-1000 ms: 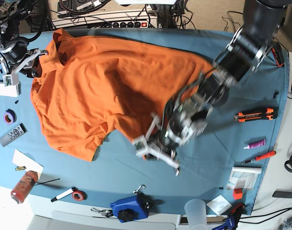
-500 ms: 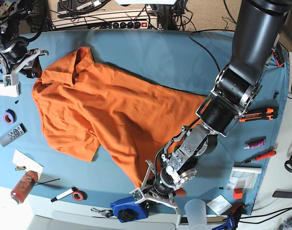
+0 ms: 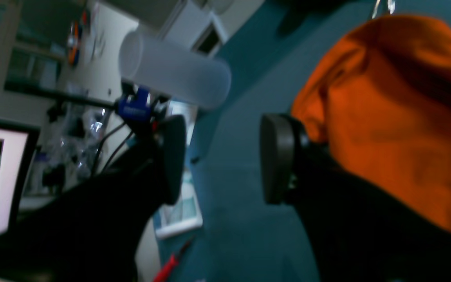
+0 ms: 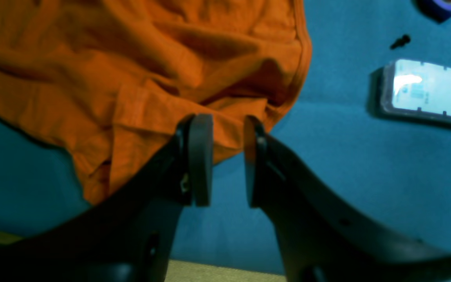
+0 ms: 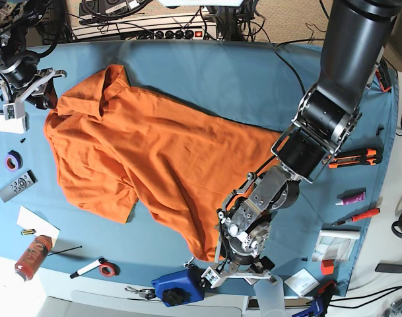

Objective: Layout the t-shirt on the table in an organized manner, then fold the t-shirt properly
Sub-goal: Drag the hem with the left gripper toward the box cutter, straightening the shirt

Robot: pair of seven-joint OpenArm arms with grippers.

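Note:
The orange t-shirt (image 5: 154,152) lies spread on the blue-covered table (image 5: 220,72), running from the far left corner down to a point near the front edge. My left gripper (image 5: 237,272) is open and empty just right of that lower point; in the left wrist view the left gripper (image 3: 221,158) has the t-shirt (image 3: 386,117) behind one finger. My right gripper (image 5: 37,89) sits at the shirt's far-left edge. In the right wrist view the right gripper (image 4: 227,160) has its jaws a narrow gap apart, with the t-shirt (image 4: 131,58) hem at the tips.
A blue tool (image 5: 177,285) and a clear cup (image 5: 270,290) stand at the front edge by my left gripper. An orange knife (image 5: 351,158), a red pen (image 5: 359,216) and boxes (image 5: 336,244) lie right. Tape (image 5: 14,160), a remote (image 5: 17,186) and a can (image 5: 32,257) lie left.
My left arm dragged the shirt's lower part toward the front edge, stretching it out, then let it go and shifted slightly right. My right gripper stayed at the far-left edge.

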